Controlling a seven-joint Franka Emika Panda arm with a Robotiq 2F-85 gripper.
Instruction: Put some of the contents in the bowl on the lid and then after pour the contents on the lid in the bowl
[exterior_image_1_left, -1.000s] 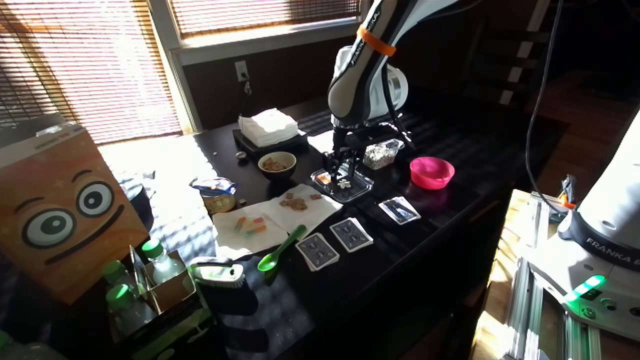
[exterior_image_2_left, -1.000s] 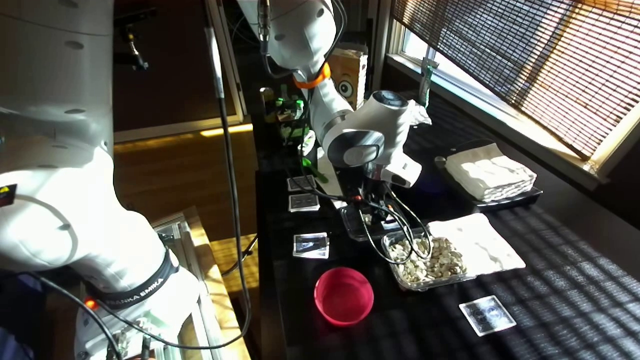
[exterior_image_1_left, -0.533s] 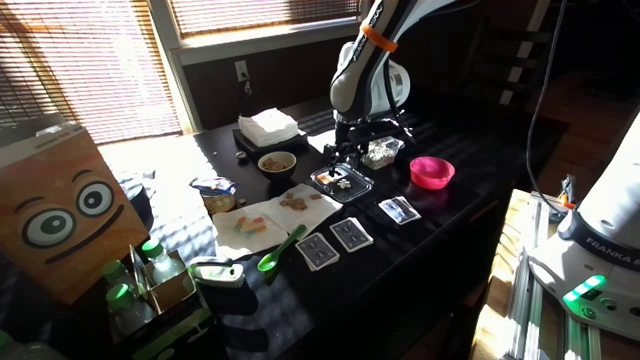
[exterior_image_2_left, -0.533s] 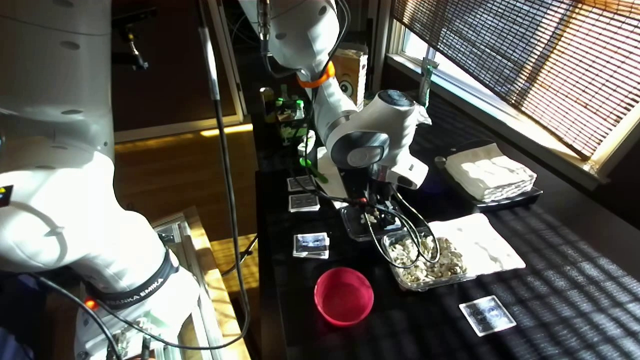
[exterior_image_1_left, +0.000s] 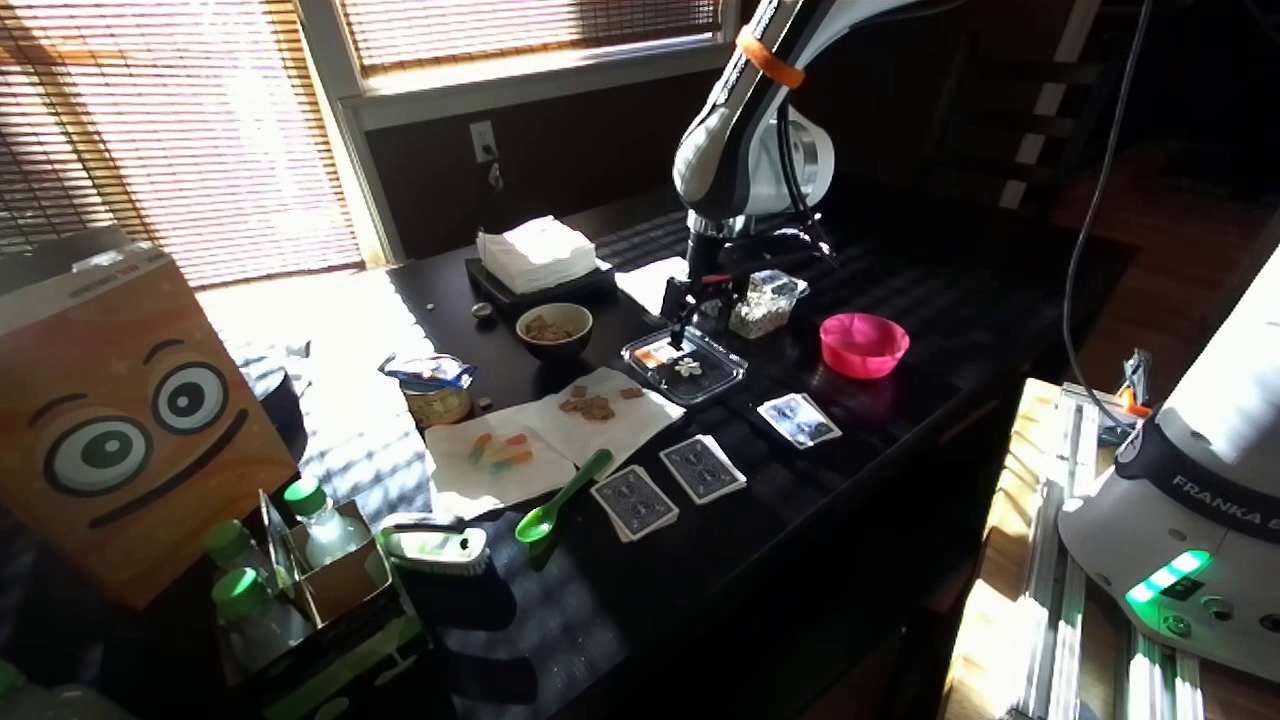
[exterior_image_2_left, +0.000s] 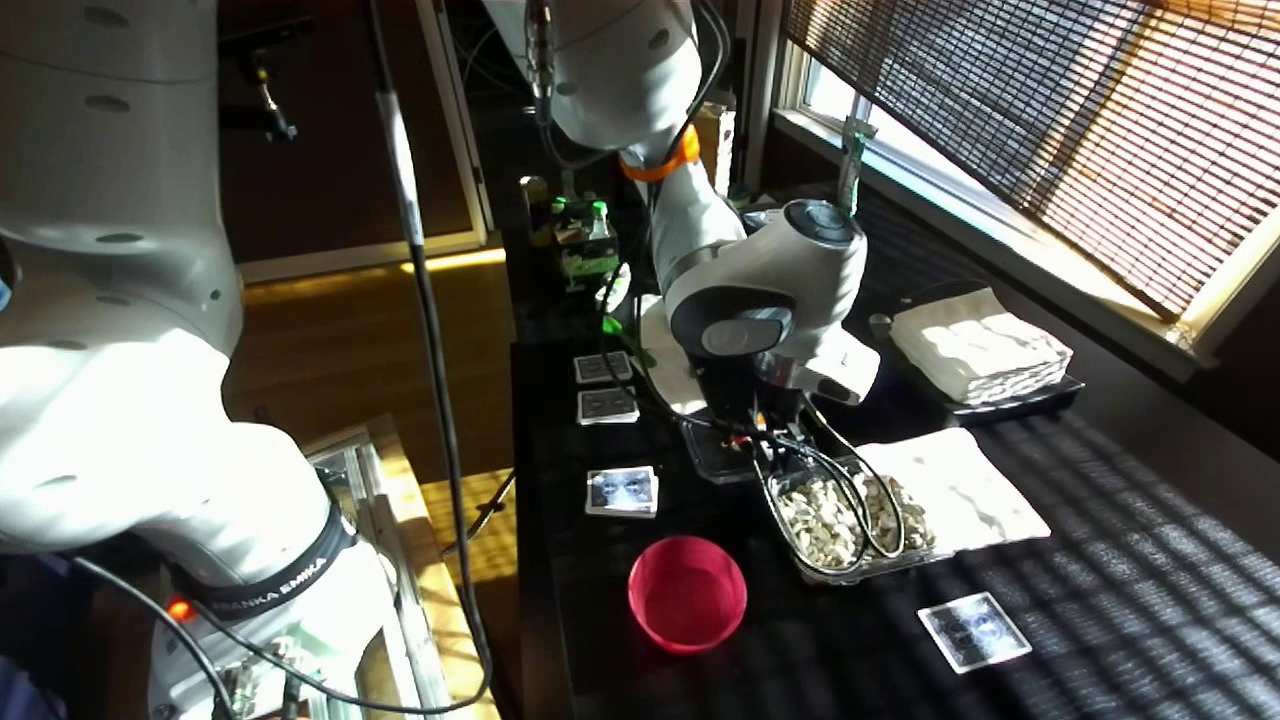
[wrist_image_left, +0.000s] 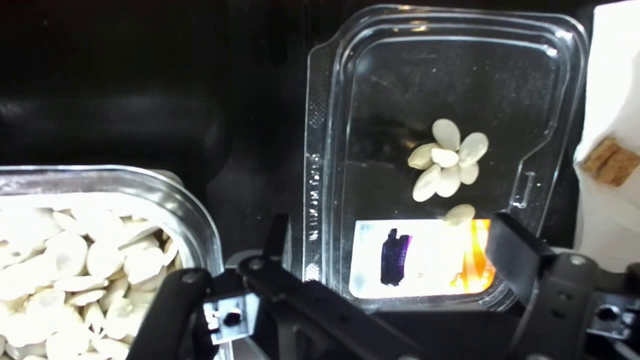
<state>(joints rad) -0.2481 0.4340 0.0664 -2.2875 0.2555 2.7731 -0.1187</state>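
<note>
Your black gripper (wrist_image_left: 391, 232), spread wide, withdrew from pale oval seeds (wrist_image_left: 449, 179) on the clear rectangular plastic lid (wrist_image_left: 385, 115); pouring probably remained.

Hard sunlight enters through the brown woven window blinds (exterior_image_1_left: 180, 140), up and left of the rectangular clear plastic lid (exterior_image_1_left: 715, 382) in an exterior view, and burns patches of them white; up and right of the lid lies deep gloom. In an exterior view, slatted shadows stripe the glossy black surface (exterior_image_2_left: 1120, 560) right of the lid. In the wrist view, the oval off-white seeds (wrist_image_left: 105, 257) left of the lid are overexposed, and glints line its rim.
</note>
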